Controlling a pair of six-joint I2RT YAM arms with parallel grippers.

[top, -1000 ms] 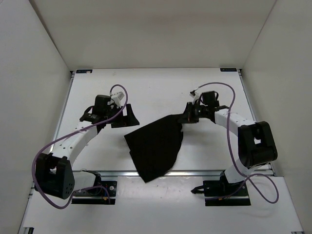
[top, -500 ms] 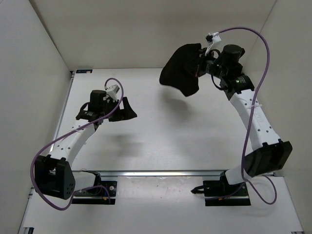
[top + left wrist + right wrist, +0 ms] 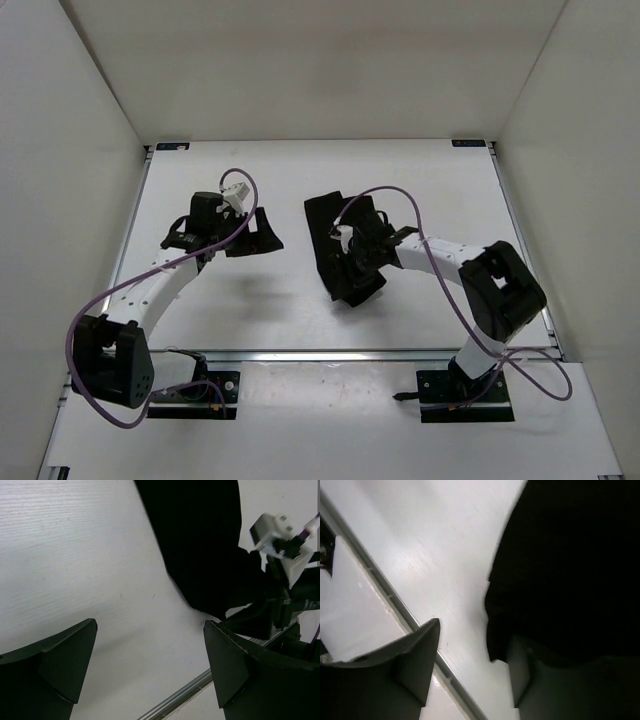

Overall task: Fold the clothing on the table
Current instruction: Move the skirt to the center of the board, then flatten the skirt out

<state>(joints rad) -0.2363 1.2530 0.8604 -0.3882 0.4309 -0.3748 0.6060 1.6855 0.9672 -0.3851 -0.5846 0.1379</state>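
Note:
The black clothing [image 3: 325, 220] lies spread fairly flat on the white table [image 3: 300, 170], a little right of centre. My right gripper [image 3: 352, 252] is low over its near end. In the right wrist view the jaws of the right gripper [image 3: 475, 632] stand apart with bare table between them, and the clothing [image 3: 570, 570] drapes over the right-hand finger [image 3: 530, 680]. My left gripper [image 3: 258, 238] hovers wide open to the left of the clothing, apart from it. From the left wrist, the left gripper [image 3: 150, 626] holds nothing and the clothing [image 3: 200, 545] lies ahead.
An aluminium rail [image 3: 340, 353] runs along the table's near edge, also seen as the rail [image 3: 395, 600] close beside the right gripper. White walls enclose the table on three sides. Purple cables loop over both arms.
The right arm first swung the clothing high toward the far wall, then brought it down to the middle of the table; its jaws have parted. The left arm has hardly moved.

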